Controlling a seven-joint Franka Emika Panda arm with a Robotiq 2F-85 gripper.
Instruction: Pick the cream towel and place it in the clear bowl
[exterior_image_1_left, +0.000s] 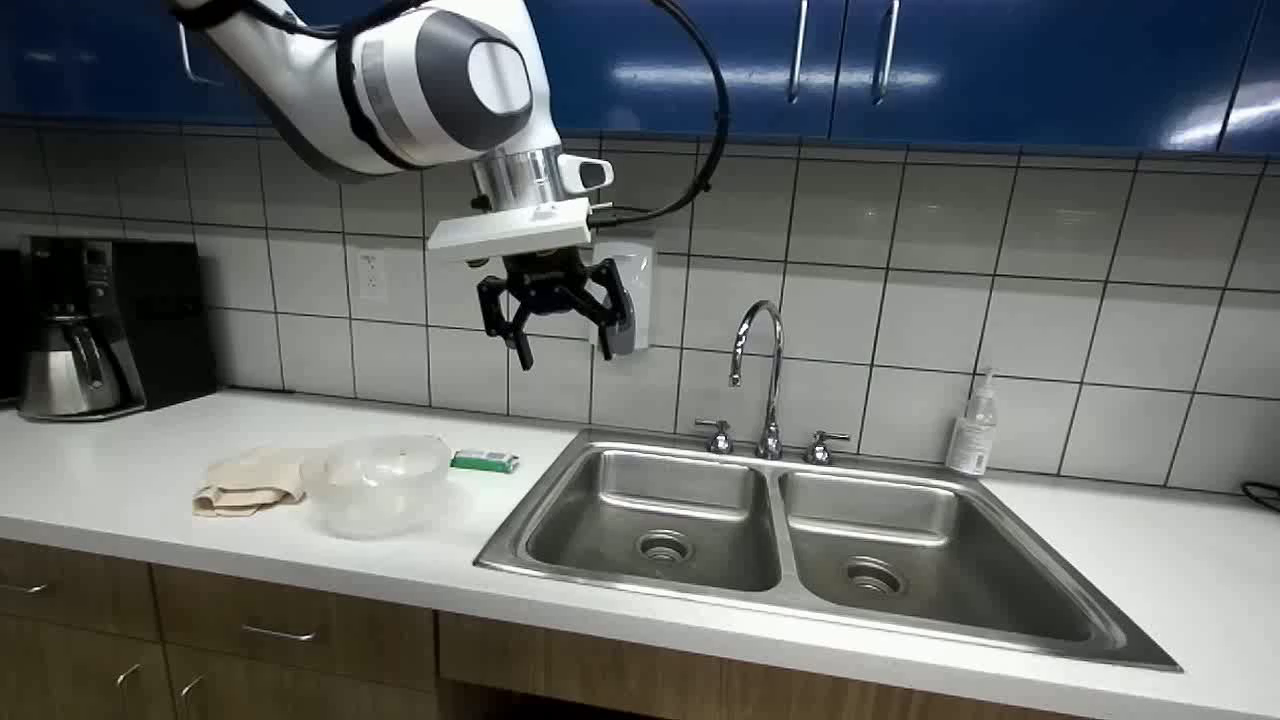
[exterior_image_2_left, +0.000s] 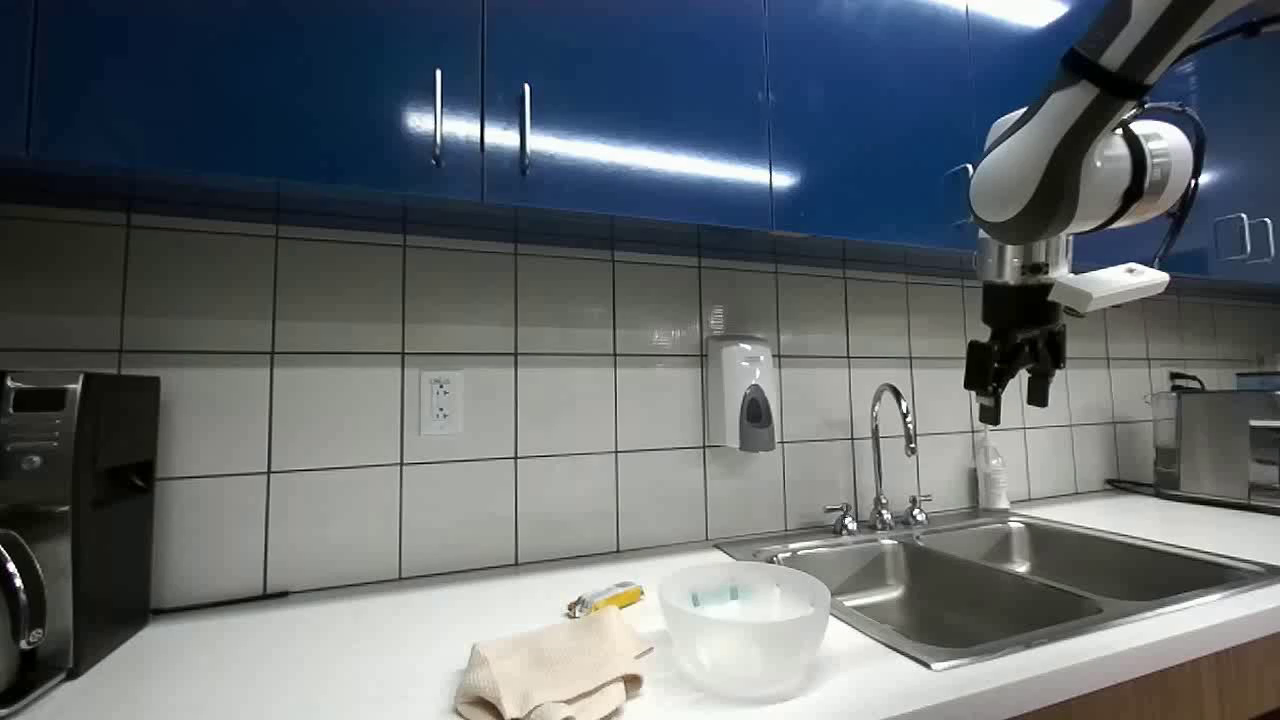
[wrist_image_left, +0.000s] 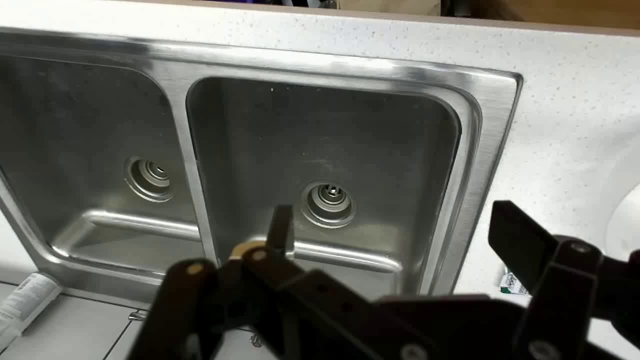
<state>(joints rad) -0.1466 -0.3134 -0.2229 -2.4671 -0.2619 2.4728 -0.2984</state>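
The cream towel (exterior_image_1_left: 250, 482) lies folded and crumpled on the counter in both exterior views (exterior_image_2_left: 555, 668). The clear, frosted bowl (exterior_image_1_left: 380, 490) stands upright close beside it, also in both exterior views (exterior_image_2_left: 745, 640). A pale green patch shows at the bowl's far wall; I cannot tell if it is inside or behind. In the wrist view only the bowl's edge (wrist_image_left: 625, 222) shows at the right; the towel is out of view there. My gripper (exterior_image_1_left: 566, 352) is open and empty, high above the counter and sink, away from towel and bowl. Its spread fingers show in the wrist view (wrist_image_left: 392, 225).
A double steel sink (exterior_image_1_left: 790, 590) with a tall faucet (exterior_image_1_left: 775, 380) is beside the bowl. A green packet (exterior_image_1_left: 485, 460) and a yellow packet (exterior_image_2_left: 607, 598) lie near the bowl. A coffee maker (exterior_image_1_left: 120, 320), soap dispenser (exterior_image_2_left: 742, 395) and spray bottle (exterior_image_1_left: 972, 430) stand along the wall.
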